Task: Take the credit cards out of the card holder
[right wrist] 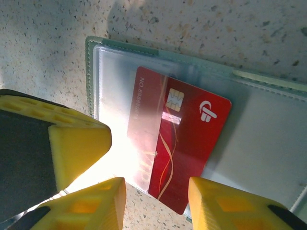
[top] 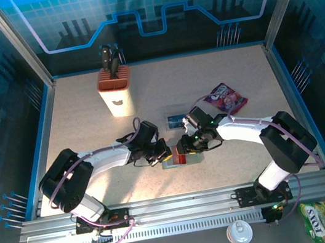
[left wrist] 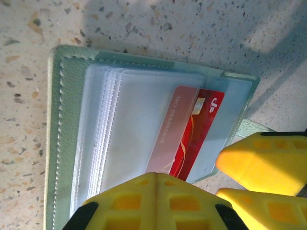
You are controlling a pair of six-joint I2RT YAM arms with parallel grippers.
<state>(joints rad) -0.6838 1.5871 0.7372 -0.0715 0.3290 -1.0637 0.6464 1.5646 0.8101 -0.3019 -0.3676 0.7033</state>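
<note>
A speckled beige tabletop (right wrist: 192, 24) filled the top of the frame. A pale green card holder (right wrist: 124, 45) lay open on it from upper left to right edge, its clear plastic sleeves facing up. A red credit card (right wrist: 192, 143) with a gold chip and white logo sat at centre, its left part under a sleeve, its lower corner past the holder's edge. That corner lay between the spread yellow fingers (right wrist: 225, 206) of the right gripper (right wrist: 156, 191) at the bottom. At left, the closed left gripper (right wrist: 79, 143) overlapped the holder's left edge.

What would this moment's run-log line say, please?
left fingers: shut, at card holder edge | right fingers: open, astride red credit card corner | card: partly in clear sleeve
</note>
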